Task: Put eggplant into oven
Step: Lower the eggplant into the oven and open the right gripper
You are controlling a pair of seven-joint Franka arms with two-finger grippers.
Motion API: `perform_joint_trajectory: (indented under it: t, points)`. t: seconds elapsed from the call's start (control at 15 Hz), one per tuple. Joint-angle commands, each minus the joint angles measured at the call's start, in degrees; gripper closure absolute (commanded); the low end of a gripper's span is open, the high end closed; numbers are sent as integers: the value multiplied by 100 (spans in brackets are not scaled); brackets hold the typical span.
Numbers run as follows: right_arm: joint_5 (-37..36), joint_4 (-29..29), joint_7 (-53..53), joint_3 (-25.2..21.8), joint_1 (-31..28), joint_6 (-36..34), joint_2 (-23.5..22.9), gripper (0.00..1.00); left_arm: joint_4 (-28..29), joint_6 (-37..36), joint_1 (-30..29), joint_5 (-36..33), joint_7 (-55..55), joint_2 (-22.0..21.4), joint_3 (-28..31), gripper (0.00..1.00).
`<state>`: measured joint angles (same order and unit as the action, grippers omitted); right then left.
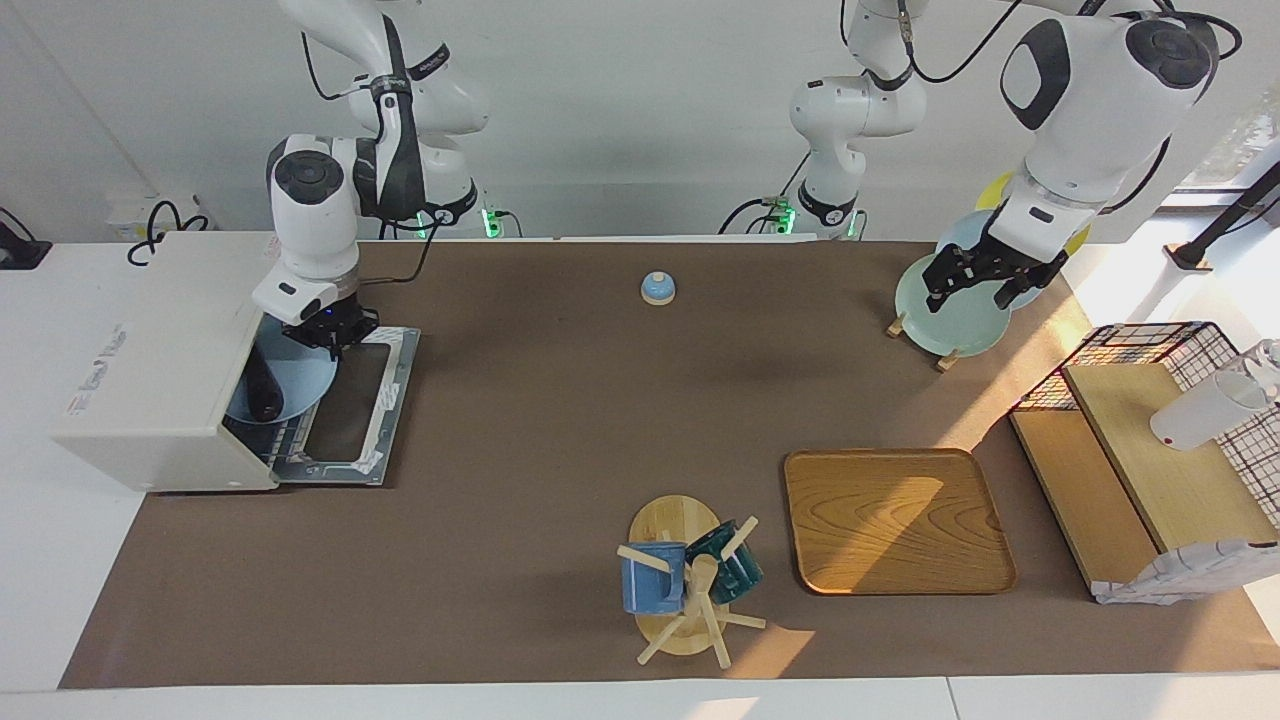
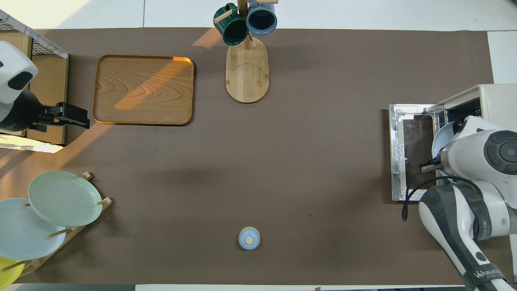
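The eggplant (image 1: 265, 393) lies dark and slim on a light blue plate (image 1: 300, 375). The plate sits in the mouth of the off-white oven (image 1: 150, 370), partly over the dropped door (image 1: 350, 420). My right gripper (image 1: 332, 340) is at the plate's rim on the robots' side and shut on it. In the overhead view the right arm hides this gripper and the eggplant; only a bit of the plate (image 2: 440, 139), the oven (image 2: 490, 97) and its door (image 2: 412, 153) show. My left gripper (image 1: 975, 285) waits open and empty high up near the wooden tray; it also shows in the overhead view (image 2: 74, 116).
A rack of plates (image 1: 950, 310) stands on the left arm's side. A wooden tray (image 1: 895, 520), a mug tree with two mugs (image 1: 690, 580) and a wire basket with a wooden shelf (image 1: 1150, 460) stand farther out. A small blue bell (image 1: 657, 288) sits near the robots.
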<state>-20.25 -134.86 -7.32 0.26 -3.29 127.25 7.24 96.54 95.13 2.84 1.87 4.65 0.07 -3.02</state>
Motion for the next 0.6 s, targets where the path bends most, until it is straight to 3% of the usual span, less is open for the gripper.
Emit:
perform_joint_trajectory:
  t: [0.0,0.27,0.4,0.47,0.53]
  points:
    - [21,-137,-164,62,-137,134,94,67,129,76,-3,-81,-61,-95,-41,0]
    - [91,310,-252,123,56,-390,23,63,129,32,6,-81,-69,-104,-41,0]
    - [843,968,-208,115,529,-963,-143,65,137,14,6,-81,-104,-121,-41,0]
    - [1143,1058,-147,115,601,-913,-213,78,137,14,15,-81,-113,-121,-41,0]
    - [1355,1059,71,124,689,-738,-292,98,137,5,15,-81,-105,-130,-41,0]
